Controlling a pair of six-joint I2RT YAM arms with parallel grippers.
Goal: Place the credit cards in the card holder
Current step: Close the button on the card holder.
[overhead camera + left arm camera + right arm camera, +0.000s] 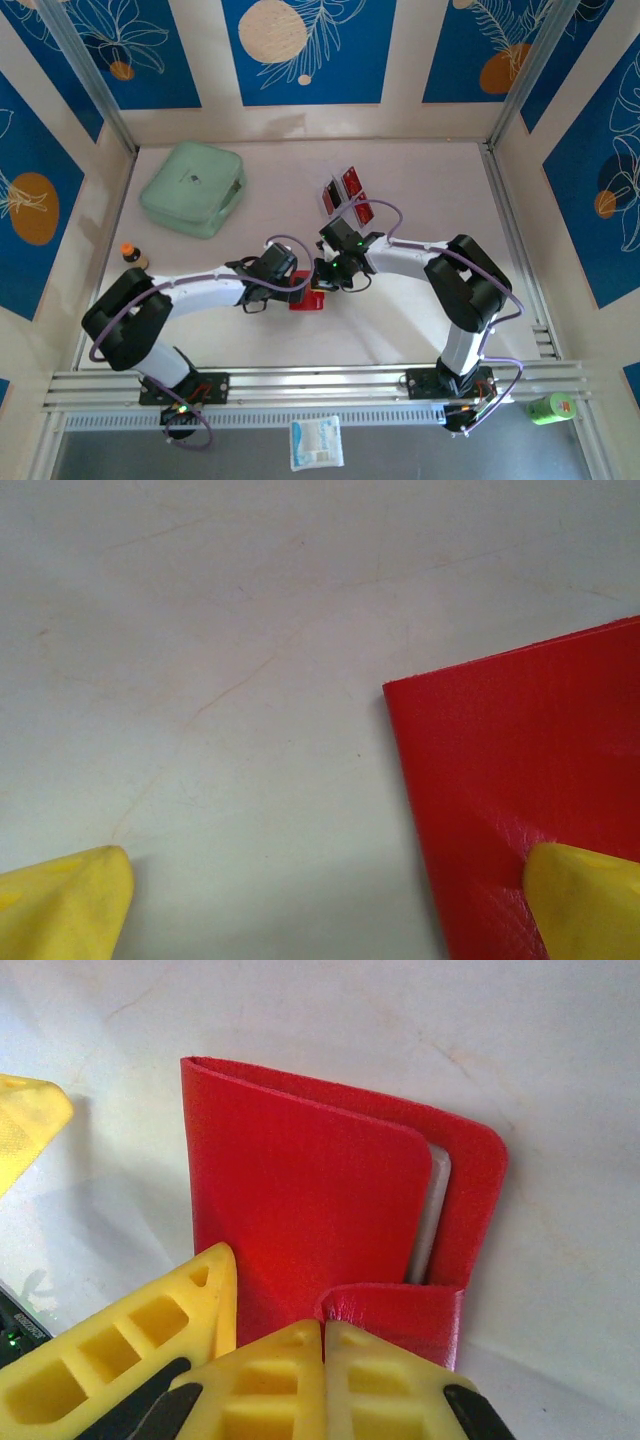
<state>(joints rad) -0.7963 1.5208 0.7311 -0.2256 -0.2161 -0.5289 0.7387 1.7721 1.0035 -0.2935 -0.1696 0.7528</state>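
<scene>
The card holder (300, 1200), a flat red wallet, lies on the pale table between both arms (308, 301). My right gripper (325, 1332) is shut, its fingertips pinching the small red flap at the holder's near edge; a pale edge shows between the holder's layers. My left gripper (325, 905) is open and astride the holder's left edge (520, 770): one yellow fingertip (585, 895) rests on the red cover, the other on bare table. The credit cards (350, 184), red with dark parts, stand in a clear rack behind the grippers.
A mint-green case (193, 187) lies at the back left. A small bottle with an orange cap (131, 255) stands by the left wall. A green can (552, 407) and a white packet (316, 441) sit beyond the near rail.
</scene>
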